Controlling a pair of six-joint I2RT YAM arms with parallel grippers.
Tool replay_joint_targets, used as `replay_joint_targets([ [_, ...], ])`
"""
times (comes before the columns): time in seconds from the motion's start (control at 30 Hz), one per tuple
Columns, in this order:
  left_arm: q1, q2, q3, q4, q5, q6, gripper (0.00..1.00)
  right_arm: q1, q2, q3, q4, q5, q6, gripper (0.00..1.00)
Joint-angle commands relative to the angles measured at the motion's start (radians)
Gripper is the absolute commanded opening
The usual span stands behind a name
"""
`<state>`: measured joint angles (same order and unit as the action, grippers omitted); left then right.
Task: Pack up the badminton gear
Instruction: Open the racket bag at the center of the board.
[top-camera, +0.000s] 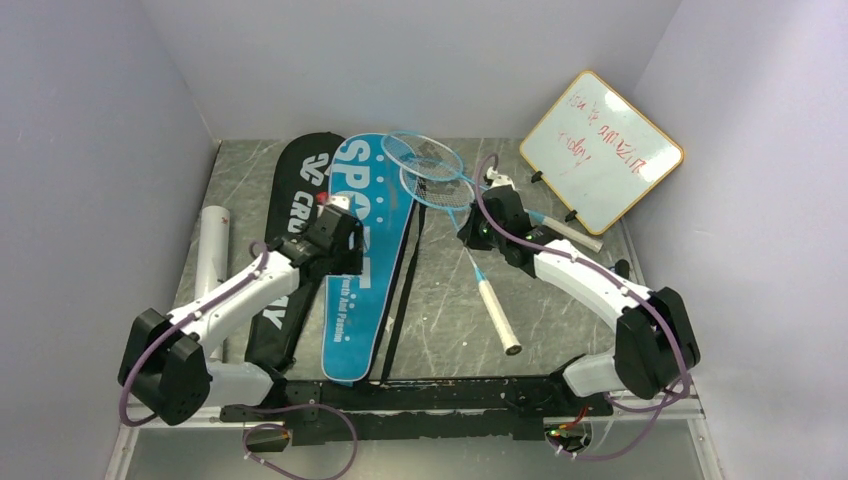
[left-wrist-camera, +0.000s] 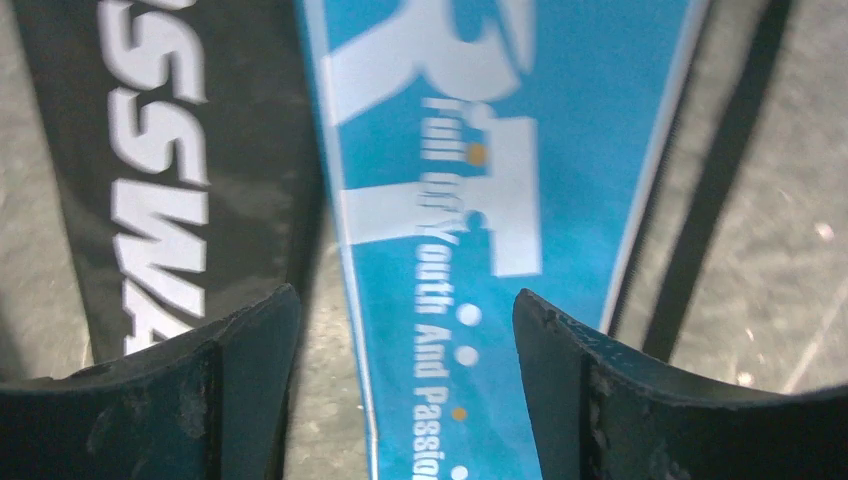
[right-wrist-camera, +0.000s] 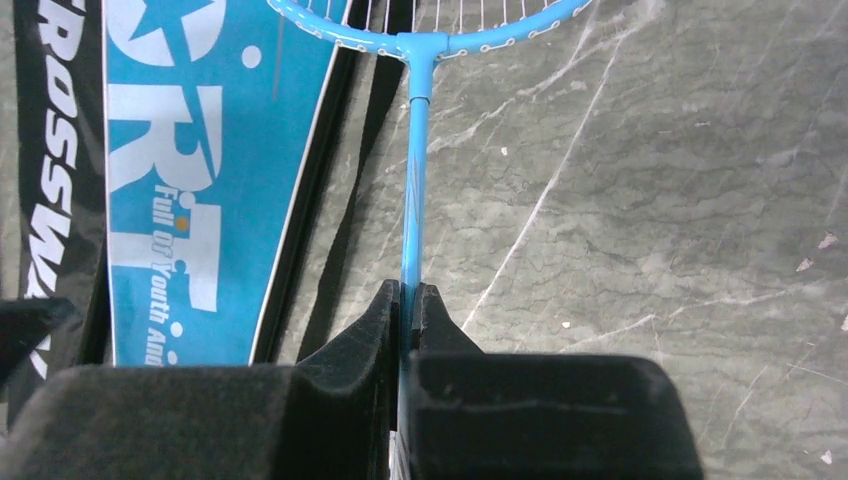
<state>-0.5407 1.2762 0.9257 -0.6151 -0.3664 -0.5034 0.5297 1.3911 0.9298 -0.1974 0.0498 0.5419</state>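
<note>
pinching the light, whippy blue racket (right-wrist-camera: 412, 180) by its thin shaft, right gripper (right-wrist-camera: 408, 300) risks slip; left gripper (left-wrist-camera: 405, 340) spread over soft blue bag (left-wrist-camera: 560, 90).

– Where is the tabletop (top-camera: 440, 320) bare?
– Right of the black strap (top-camera: 402, 290), up to the light-blue racket (top-camera: 478, 272)'s handle. The white tube (top-camera: 212, 250) lines the left wall (top-camera: 100, 150); the whiteboard (top-camera: 600, 150) fills the far right corner.

- A robot test cell in a lab: plain pale-lilac partition walls (top-camera: 420, 60) box in a grey marble-patterned tabletop (top-camera: 570, 325).
- 2 white-and-black robot arms (top-camera: 230, 295) (top-camera: 585, 280) bolted to a black metal rail (top-camera: 430, 392), purple cables (top-camera: 354, 440) exposed.
</note>
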Motion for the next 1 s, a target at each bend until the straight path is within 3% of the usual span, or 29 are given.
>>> replay_joint_targets([
  [0.0, -0.13, 0.026, 0.041, 0.07, 0.02, 0.126, 0.78, 0.0, -0.066, 0.0, 0.026, 0.032, -0.008, 0.0],
  [0.1, -0.191, 0.06, 0.019, 0.151, 0.074, 0.156, 0.73, -0.005, -0.064, 0.004, -0.008, 0.099, 0.015, 0.0],
  [0.23, -0.243, 0.134, 0.035, 0.186, 0.079, 0.175, 0.75, -0.025, -0.056, 0.004, -0.021, 0.125, 0.033, 0.0],
  [0.73, -0.3, 0.399, 0.131, 0.19, 0.065, 0.18, 0.71, -0.073, -0.069, -0.015, 0.016, 0.071, 0.039, 0.0],
  [0.97, -0.299, 0.501, 0.129, 0.179, -0.019, 0.135, 0.48, -0.077, -0.084, -0.023, 0.013, 0.035, 0.034, 0.0],
])
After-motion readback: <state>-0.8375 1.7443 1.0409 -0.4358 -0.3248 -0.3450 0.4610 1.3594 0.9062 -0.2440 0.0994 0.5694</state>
